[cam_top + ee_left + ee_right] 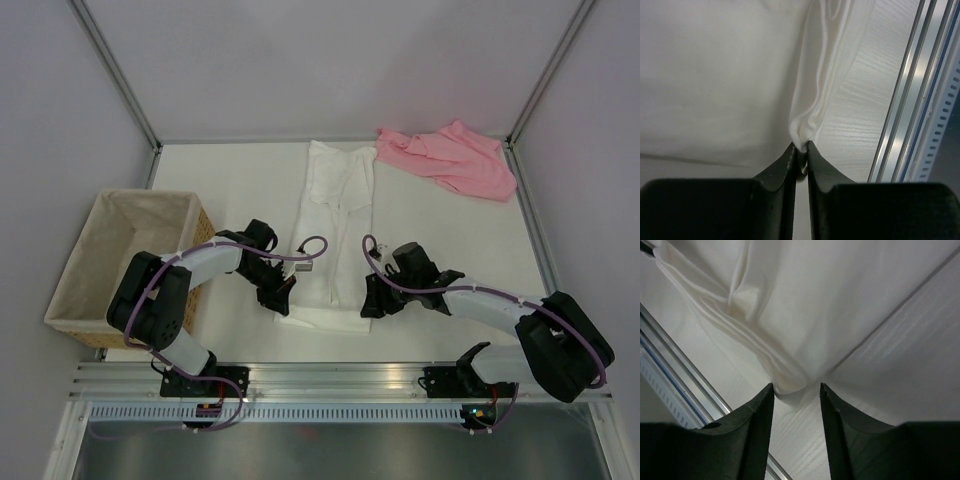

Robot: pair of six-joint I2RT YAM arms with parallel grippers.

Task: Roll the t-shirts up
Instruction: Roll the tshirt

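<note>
Cloth-lined wicker basket [110, 262] sits far L, at edge of table [225, 185]. L gripper [279, 298] is low at near-L corner of white tee [335, 215]. Wrist cam: jaws nearly together, small bunch of hem pinched betw. tips. White tee lies mid-table, folded to a long narrow strip running front-to-back, near end betw. both grippers. R gripper [371, 302] is at near-R corner, jaws apart, cloth corner at tips but not clamped. Pink tee [450, 160] is crumpled at back R, just beside white tee's far end.

left jaws pinched close, right jaws apart
</note>
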